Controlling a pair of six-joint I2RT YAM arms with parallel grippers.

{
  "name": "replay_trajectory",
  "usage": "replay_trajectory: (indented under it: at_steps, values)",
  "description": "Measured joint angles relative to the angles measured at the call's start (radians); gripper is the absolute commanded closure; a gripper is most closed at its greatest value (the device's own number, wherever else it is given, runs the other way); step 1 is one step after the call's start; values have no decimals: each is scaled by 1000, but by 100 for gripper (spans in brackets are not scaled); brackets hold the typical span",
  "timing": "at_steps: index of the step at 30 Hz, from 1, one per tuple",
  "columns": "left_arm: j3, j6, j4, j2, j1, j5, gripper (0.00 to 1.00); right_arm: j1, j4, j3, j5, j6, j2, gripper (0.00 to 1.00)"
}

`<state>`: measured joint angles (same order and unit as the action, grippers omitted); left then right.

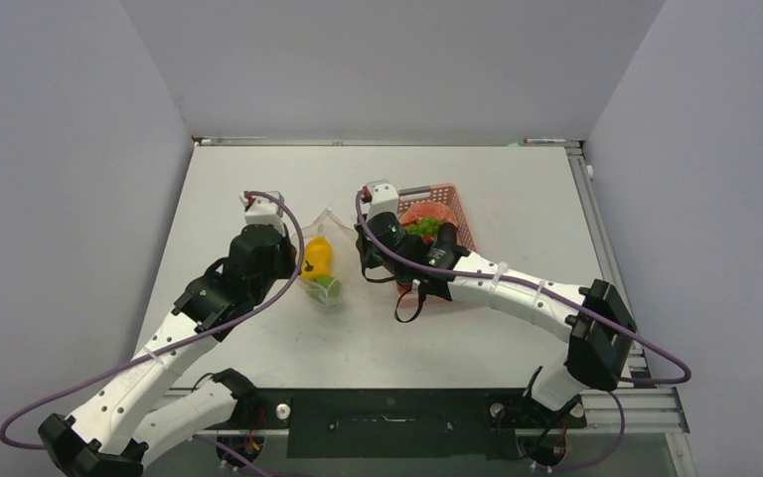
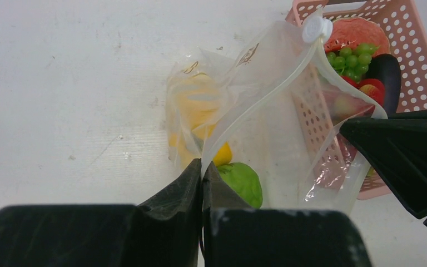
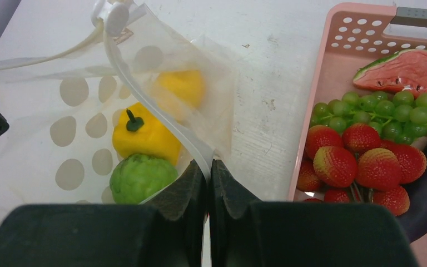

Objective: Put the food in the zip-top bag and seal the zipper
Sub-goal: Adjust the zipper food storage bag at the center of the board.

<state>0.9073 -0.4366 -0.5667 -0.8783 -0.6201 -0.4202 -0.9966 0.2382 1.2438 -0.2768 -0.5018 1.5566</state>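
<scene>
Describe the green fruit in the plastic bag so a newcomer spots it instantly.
Find the pink basket; right beside it is the clear bag. Inside, the green fruit touches the yellow pepper: it is the bag's only green piece, a single bumpy ball.

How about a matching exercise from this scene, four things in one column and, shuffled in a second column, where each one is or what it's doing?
Column one
1. yellow bell pepper
2. green grapes
3. right gripper
4. white slider

Column two
A. in the pink basket
B. at the far end of the zipper
C. inside the zip-top bag
D. shut on the bag's mouth edge

Pairs: 1-C, 2-A, 3-D, 4-B
</scene>
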Motion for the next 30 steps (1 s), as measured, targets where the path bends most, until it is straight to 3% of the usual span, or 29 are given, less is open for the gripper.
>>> replay_trajectory:
  at_steps: [15, 26, 30]
  values:
    - [103, -29, -45, 35, 0, 9, 100, 0, -6, 145, -3, 50, -74, 95]
    - [-135, -188, 64, -146, 25, 61, 100, 2, -29, -35, -22, 21, -5, 95]
    - [-156, -220, 69, -178, 36, 103, 100, 2, -5, -50, -21, 18, 6, 95]
